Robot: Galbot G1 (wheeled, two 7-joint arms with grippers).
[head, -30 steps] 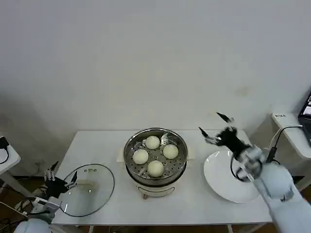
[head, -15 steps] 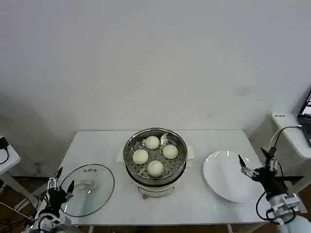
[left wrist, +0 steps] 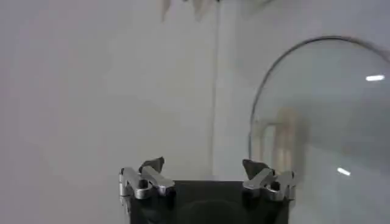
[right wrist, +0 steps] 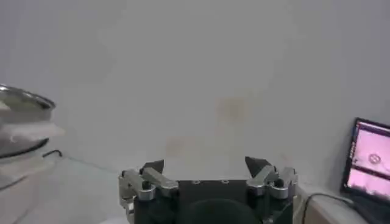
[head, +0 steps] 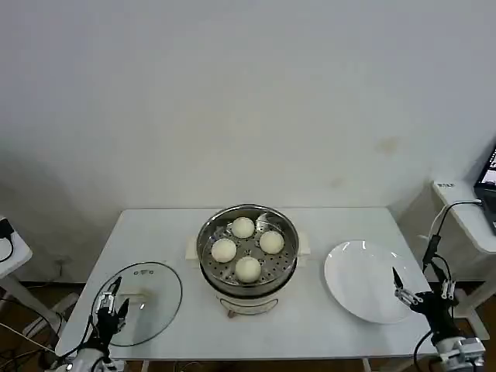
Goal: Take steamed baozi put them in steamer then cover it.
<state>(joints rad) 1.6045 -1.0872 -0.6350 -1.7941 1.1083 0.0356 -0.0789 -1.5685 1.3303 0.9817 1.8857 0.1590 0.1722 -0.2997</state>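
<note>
1. Left gripper (head: 109, 306), fingers spread and empty, hangs at the worktop's (head: 155, 225) near-left corner over the glass lid (head: 143, 302).
2. Right gripper (head: 422, 291), also spread, sits by the near-right edge beside the plate (head: 364, 283).
3. Four baozi (head: 248, 268) rest in the uncovered steamer (head: 248, 248) mid-worktop.
4. The right wrist view adds a lit screen (right wrist: 368, 159).

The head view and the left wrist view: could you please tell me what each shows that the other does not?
Head view alone: the steamer holding four steamed baozi, the white plate, the right gripper at the table's right front edge. Left wrist view alone: the left gripper close up, jaws open and empty. Both: the glass lid lying flat on the table, off the steamer.
</note>
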